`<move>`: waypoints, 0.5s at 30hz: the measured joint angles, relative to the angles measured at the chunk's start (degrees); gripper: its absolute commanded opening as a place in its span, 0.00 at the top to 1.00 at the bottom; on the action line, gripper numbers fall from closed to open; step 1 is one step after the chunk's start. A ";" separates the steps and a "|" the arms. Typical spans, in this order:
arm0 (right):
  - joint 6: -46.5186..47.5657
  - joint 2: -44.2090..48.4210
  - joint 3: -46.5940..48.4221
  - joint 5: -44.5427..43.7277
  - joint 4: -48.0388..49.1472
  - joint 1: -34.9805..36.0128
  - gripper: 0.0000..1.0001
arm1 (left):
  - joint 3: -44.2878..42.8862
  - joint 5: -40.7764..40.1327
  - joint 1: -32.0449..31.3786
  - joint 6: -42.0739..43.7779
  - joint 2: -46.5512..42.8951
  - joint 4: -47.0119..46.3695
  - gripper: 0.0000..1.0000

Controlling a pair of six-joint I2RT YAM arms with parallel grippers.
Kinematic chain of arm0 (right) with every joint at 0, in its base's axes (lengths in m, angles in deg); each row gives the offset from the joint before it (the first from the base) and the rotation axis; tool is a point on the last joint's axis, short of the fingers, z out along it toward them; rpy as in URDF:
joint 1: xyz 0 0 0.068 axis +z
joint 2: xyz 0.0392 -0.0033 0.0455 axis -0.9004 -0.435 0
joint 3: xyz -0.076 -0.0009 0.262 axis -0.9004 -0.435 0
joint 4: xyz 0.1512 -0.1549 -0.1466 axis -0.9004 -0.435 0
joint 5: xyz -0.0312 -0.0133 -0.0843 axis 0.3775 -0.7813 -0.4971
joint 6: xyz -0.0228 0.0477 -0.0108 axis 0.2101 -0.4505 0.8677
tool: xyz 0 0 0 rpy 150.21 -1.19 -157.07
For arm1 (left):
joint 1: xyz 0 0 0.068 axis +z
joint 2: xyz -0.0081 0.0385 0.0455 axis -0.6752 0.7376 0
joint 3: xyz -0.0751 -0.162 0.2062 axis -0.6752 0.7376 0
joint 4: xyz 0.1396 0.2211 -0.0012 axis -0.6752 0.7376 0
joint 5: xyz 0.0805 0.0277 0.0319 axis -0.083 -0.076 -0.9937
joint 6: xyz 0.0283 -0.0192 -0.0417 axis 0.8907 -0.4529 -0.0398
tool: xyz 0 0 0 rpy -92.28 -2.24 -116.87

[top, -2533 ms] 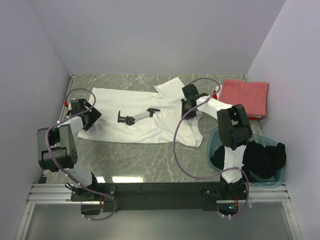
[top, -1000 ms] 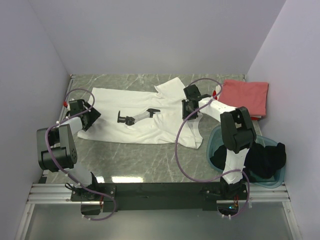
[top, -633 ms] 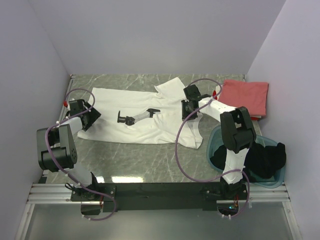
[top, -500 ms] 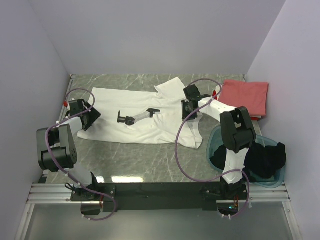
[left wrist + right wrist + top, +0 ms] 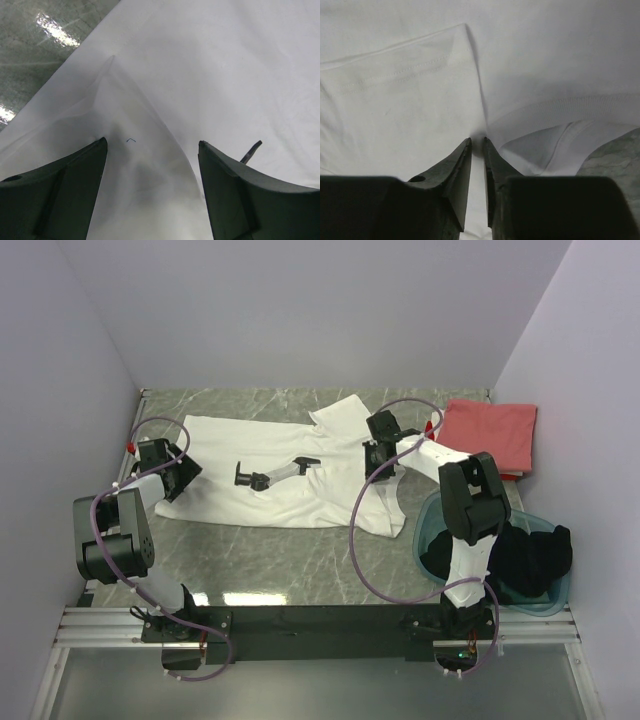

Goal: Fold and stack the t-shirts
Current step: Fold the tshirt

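Translucent teal plastic tub at near right holds a crumpled black cloth t-shirt.
Large white t-shirt lies spread mid-table; left gripper gapes wide over it, right gripper pinches its fabric.

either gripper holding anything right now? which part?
Right gripper is shut on the large white cloth t-shirt, pinching a fold beside the ribbed collar. Left gripper is open over the shirt's edge, holding nothing.

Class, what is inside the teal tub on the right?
A bunched black t-shirt fills the teal tub, draping over its rim. Anything beneath the cloth is covered.
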 measured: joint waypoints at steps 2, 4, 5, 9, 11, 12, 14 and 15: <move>0.17 -0.24 0.00 -0.09 0.00 0.00 0.93 | 0.00 0.00 0.00 0.00 0.00 0.00 0.20; 0.44 -0.59 0.00 -0.13 0.02 0.00 1.00 | 0.00 0.02 0.00 0.00 0.00 0.00 0.20; 0.33 -0.81 0.00 -0.15 0.02 0.00 1.00 | 0.00 0.02 0.00 0.00 0.00 0.00 0.20; 0.28 -0.87 0.02 -0.15 0.04 0.00 1.00 | 0.00 0.00 0.00 0.02 0.00 -0.02 0.20; 0.28 -0.87 0.02 -0.46 0.02 0.00 1.00 | 0.02 0.00 0.04 0.02 0.00 -0.02 0.20; 0.24 -0.87 0.02 -0.61 0.02 0.00 1.00 | 0.02 0.00 0.04 0.02 0.04 -0.04 0.20; 0.17 -0.87 0.02 -0.90 0.04 -0.04 1.00 | 0.02 0.00 0.04 0.02 0.15 -0.24 0.20; 0.09 -0.87 0.02 -0.96 0.04 -0.13 1.00 | 0.02 0.00 0.09 0.02 0.22 -0.37 0.20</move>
